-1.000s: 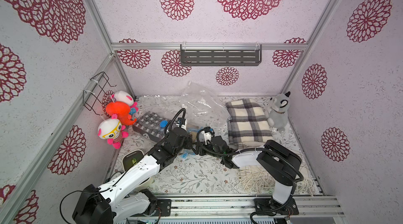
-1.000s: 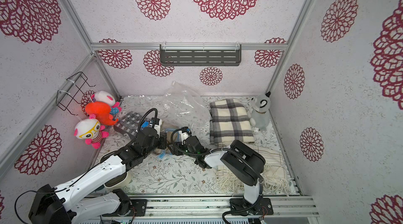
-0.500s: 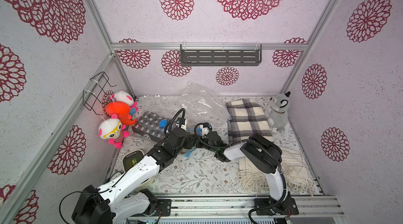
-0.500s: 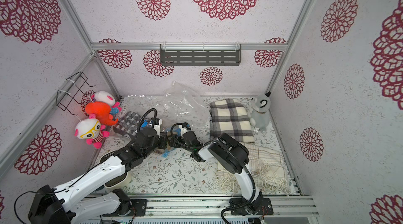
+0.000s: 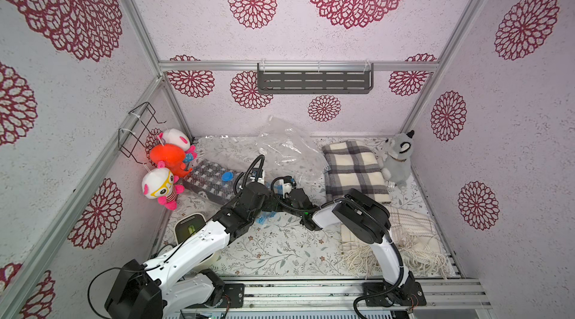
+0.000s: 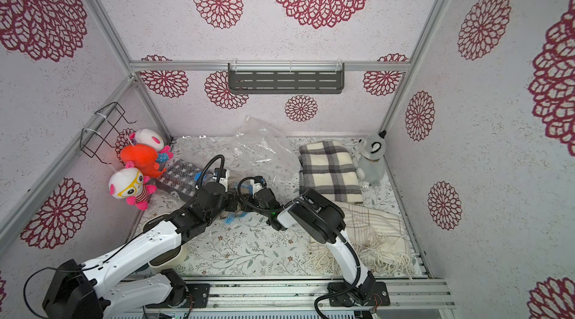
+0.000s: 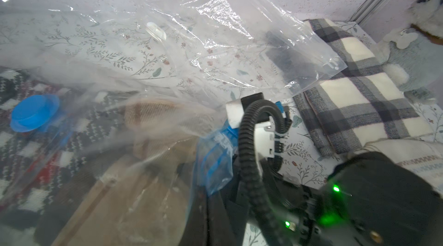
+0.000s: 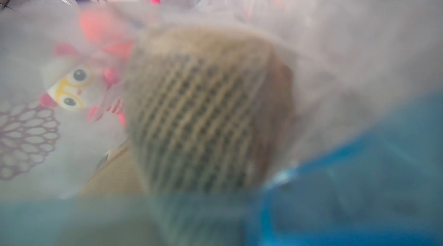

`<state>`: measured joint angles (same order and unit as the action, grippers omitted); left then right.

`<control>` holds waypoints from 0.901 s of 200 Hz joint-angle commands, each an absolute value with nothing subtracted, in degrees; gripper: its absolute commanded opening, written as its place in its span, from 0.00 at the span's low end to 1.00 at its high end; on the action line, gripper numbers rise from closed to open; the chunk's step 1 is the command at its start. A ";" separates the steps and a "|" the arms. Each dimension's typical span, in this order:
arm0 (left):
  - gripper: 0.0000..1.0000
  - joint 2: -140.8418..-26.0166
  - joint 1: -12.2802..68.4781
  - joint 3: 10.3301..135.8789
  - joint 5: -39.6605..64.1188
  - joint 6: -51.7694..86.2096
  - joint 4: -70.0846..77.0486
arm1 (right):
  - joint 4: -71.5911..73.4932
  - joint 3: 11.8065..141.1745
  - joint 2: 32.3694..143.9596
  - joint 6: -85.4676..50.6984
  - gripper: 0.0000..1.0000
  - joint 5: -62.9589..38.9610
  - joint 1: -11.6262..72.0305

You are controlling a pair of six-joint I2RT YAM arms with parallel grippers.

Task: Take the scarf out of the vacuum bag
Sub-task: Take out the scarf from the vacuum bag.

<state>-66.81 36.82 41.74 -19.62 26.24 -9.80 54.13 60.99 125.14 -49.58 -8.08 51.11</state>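
The vacuum bag (image 5: 214, 179) lies at the left of the floor, clear film with a blue valve (image 7: 33, 113) and a blue mouth strip (image 7: 215, 161). Inside it lies a dark patterned scarf (image 6: 179, 177); a tan knit fold (image 8: 199, 113) bulges against the film near the mouth. Both grippers meet at that mouth. My left gripper (image 5: 268, 205) is shut on the blue strip, its dark fingers (image 7: 215, 208) pressed together. My right gripper (image 5: 279, 205) faces it, shut; blue film covers its jaws in the right wrist view.
An empty clear bag (image 5: 286, 146) is crumpled at the back. A plaid scarf (image 5: 354, 171) and a cream fringed scarf (image 5: 407, 233) lie on the right beside a grey plush (image 5: 398, 155). Plush toys (image 5: 161, 185) hang on the left wall. A white device (image 5: 189, 227) sits at the front left.
The right arm's elbow has drawn in to the left and its gripper has gone from open to shut at the bag's mouth. The left gripper stays shut in place.
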 commanded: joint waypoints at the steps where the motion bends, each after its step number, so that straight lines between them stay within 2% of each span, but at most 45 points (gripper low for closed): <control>1: 0.00 -70.35 34.85 41.75 -20.75 26.19 -5.53 | 54.34 58.78 118.64 -47.09 0.00 -9.57 50.60; 86: 0.00 -77.94 27.08 43.78 -15.18 24.41 -2.44 | 44.87 50.02 106.49 -41.95 0.00 -10.05 50.02; 109: 0.00 -79.37 26.92 44.47 -14.65 24.08 -1.23 | 35.99 51.30 103.55 -36.57 0.00 -5.05 52.57; 130: 0.00 -78.97 26.72 45.50 -12.07 24.35 -0.62 | 32.62 51.94 103.62 -32.95 0.00 -1.27 54.52; 153: 0.00 -79.13 26.72 45.34 -3.11 25.38 5.71 | 28.86 54.96 105.77 -29.65 0.00 0.89 55.79; 180: 0.00 -81.62 27.01 47.74 -2.62 24.71 5.45 | 27.89 56.48 106.38 -25.93 0.00 3.91 58.06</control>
<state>-79.61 27.27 44.56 -5.87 25.12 -0.97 28.99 54.87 107.31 -32.23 1.21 54.98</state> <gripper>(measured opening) 0.044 0.094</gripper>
